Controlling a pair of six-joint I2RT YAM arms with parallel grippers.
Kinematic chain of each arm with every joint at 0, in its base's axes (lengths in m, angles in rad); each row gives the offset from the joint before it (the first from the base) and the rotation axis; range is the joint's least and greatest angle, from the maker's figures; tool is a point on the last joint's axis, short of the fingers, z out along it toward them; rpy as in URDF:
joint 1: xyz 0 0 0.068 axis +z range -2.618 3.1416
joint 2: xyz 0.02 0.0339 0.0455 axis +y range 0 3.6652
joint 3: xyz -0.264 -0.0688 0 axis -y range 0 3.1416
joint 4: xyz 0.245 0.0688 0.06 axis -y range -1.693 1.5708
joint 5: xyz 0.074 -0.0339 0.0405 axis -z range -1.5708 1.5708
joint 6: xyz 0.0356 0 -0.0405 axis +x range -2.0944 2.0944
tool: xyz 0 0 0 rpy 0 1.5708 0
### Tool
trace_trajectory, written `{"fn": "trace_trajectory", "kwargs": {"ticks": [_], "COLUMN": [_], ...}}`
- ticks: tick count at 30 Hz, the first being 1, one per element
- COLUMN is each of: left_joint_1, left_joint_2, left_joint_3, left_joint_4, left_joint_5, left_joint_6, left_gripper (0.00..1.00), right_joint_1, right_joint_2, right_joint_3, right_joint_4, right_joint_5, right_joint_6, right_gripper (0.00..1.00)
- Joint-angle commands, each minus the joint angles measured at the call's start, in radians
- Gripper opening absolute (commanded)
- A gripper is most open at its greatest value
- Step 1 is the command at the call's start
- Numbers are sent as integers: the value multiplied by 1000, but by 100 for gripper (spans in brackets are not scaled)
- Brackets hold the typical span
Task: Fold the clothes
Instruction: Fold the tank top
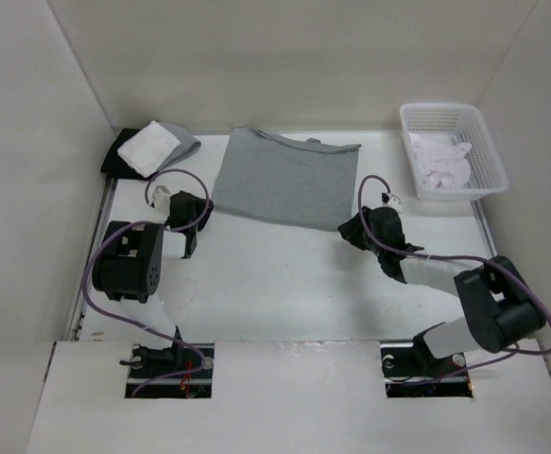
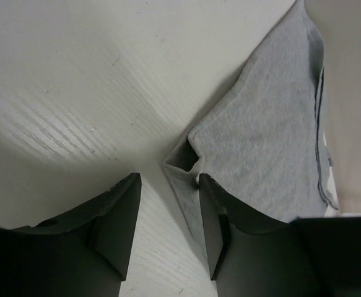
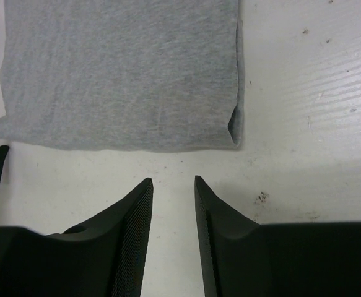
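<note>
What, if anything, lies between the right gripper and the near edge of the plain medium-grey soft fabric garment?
Nothing visible. Only a bare strip of the white table separates the open right gripper from the near edge of the plain medium-grey garment.

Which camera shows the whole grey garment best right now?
Top external: the grey garment lies there in full outline, flat on the table. The right wrist view catches only its near part; the left wrist view shows one near corner, a side edge and part of the body up to the far edge.
</note>
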Motion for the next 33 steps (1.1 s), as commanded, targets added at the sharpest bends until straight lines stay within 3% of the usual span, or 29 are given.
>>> {"fn": "trace_trajectory", "kwargs": {"ticks": [1,6,11,16,20,33], "left_joint_1": [11,11,11,11,12,6], "left_joint_2": [28,59,57,66,57,22], "left_joint_3": [22,54,58,54,43,29], "left_joint_4": [45,45,36,38,38,64], "left_joint_5": [24,24,21,21,15,17], "left_joint_6": [-41,-50,-52,-53,-61,-46], "left_gripper": [38,30,13,7,5,1], "right_joint_1": [-14,-54,-64,-69,-69,-64], "right_joint_2": [31,95,133,167,193,249], "right_joint_3": [-4,-13,-5,-7,2,64], "right_joint_4": [108,149,149,160,174,220], "right_joint_5": [22,27,37,56,67,122], "right_joint_6": [43,135,193,258,287,273], "right_gripper": [40,47,50,51,43,2]}}
